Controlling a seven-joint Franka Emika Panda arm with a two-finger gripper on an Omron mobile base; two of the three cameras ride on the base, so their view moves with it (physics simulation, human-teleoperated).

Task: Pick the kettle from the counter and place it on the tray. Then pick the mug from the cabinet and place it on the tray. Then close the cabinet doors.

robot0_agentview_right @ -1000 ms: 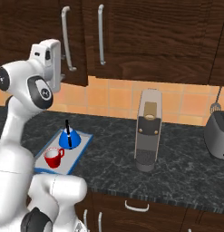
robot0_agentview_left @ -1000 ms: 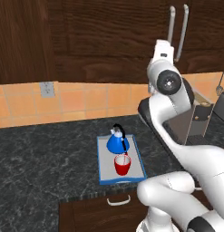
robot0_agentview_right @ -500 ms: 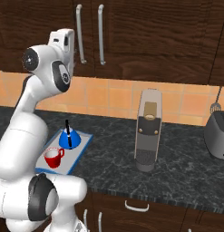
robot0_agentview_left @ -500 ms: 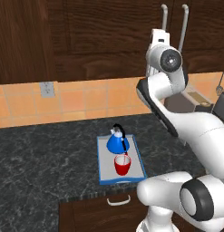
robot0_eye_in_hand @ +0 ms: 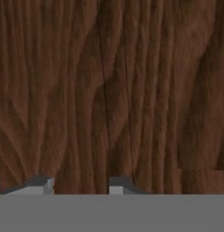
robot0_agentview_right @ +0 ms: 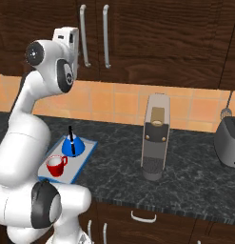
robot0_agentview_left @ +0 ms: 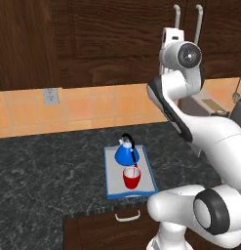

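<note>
Gripper (robot0_eye_in_hand: pixel 77 183) raised high and pressed close to the cabinet doors (robot0_agentview_right: pixel 138 33), its two dark finger tips (robot0_eye_in_hand: pixel 38 182) just peeking up with a moderate gap between them and nothing seen between; only dark wood grain lies ahead of it in the hand view, and whether the tips touch the wood I cannot tell; from the left base view the hand sits just beside the pair of light-grey bar handles (robot0_agentview_left: pixel 197 24), and from the right base view it stands just left of those handles (robot0_agentview_right: pixel 83 35); both doors look closed, flush with the rest of the cabinet (robot0_agentview_left: pixel 92 44) front.

Well below the gripper, on the counter (robot0_agentview_left: pixel 44 171), lies the tray (robot0_agentview_left: pixel 147 168) with its blue rim; the kettle (robot0_agentview_left: pixel 125 154) stands upright on the far part of the tray, black handle arched over it; the mug (robot0_agentview_left: pixel 131 177) stands upright on the near part, just in front of the kettle, its handle turned to the right in the right base view; further right on the counter stand a coffee machine (robot0_agentview_right: pixel 154 138) and, near the edge of that view, a toaster (robot0_agentview_right: pixel 228 143); a wall socket (robot0_agentview_left: pixel 51 96) sits on the orange tiles.
</note>
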